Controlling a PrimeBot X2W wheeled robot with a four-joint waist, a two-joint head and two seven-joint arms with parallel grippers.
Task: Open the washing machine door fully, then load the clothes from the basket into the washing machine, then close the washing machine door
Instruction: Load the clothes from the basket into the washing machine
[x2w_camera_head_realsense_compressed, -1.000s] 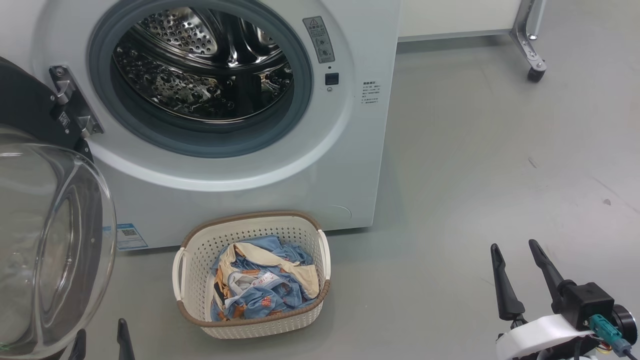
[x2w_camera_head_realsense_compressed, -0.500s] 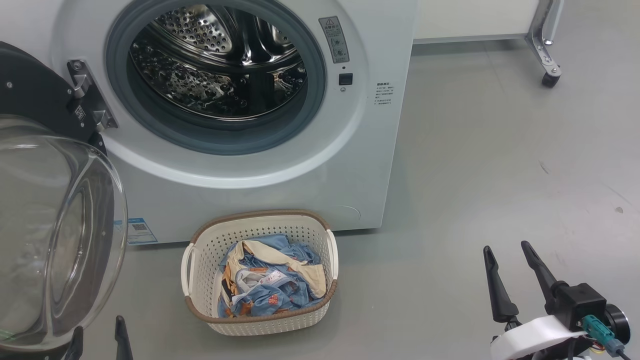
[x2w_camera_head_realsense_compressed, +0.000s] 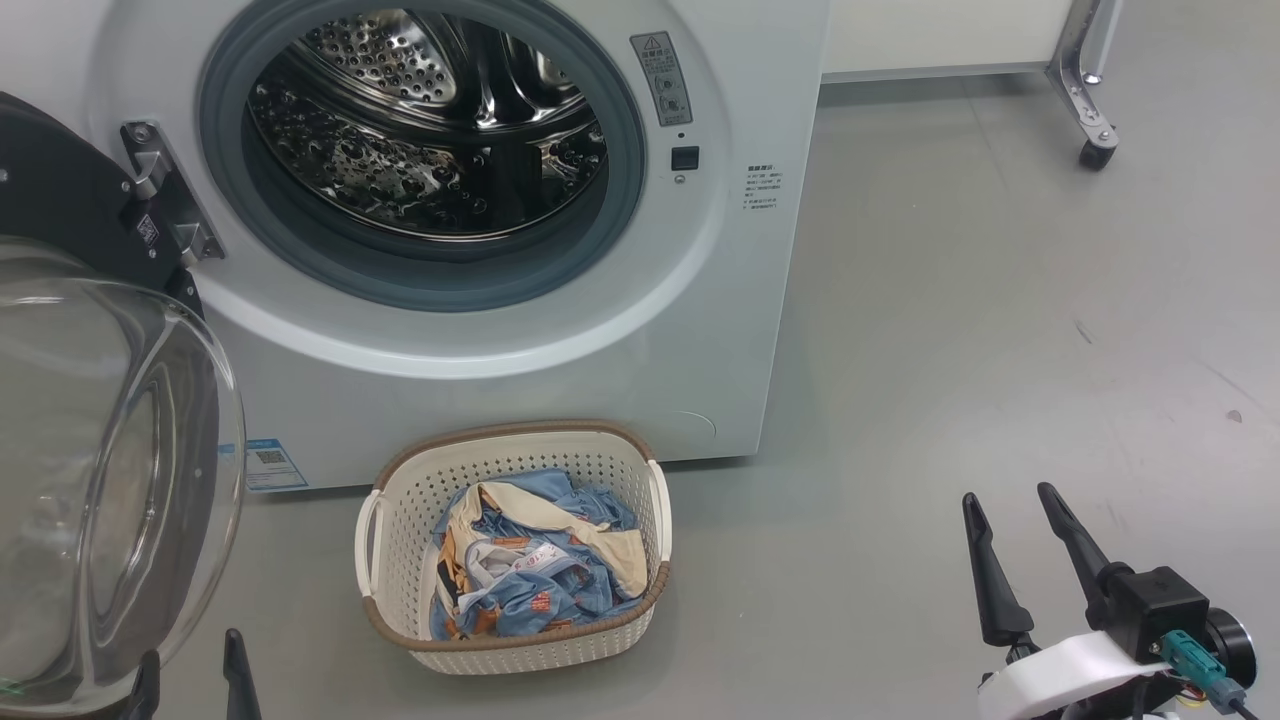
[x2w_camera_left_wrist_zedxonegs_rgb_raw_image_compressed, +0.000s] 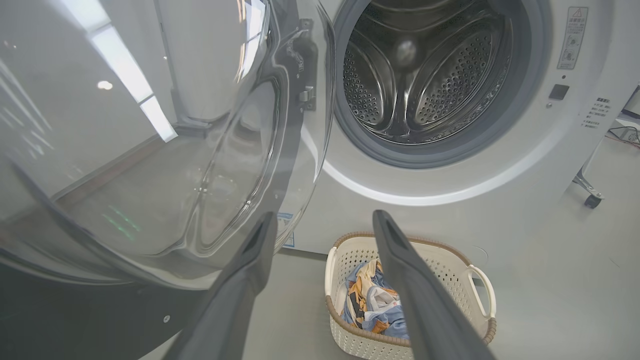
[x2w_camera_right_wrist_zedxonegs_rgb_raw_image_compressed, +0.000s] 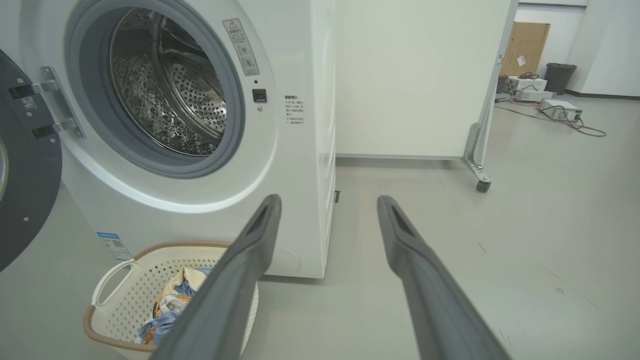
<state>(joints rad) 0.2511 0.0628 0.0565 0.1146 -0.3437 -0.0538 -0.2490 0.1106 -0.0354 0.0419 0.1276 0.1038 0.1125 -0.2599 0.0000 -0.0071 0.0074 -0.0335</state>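
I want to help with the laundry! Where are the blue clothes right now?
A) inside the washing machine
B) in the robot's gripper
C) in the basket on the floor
C: the clothes lie heaped in the basket, which stands on the floor in front of the washing machine.

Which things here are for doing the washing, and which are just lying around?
For the washing: the washing machine, the washing machine door, the basket, the clothes.

Just lying about: the wheeled white panel, the cardboard box, the dark bin, the equipment boxes with cables.
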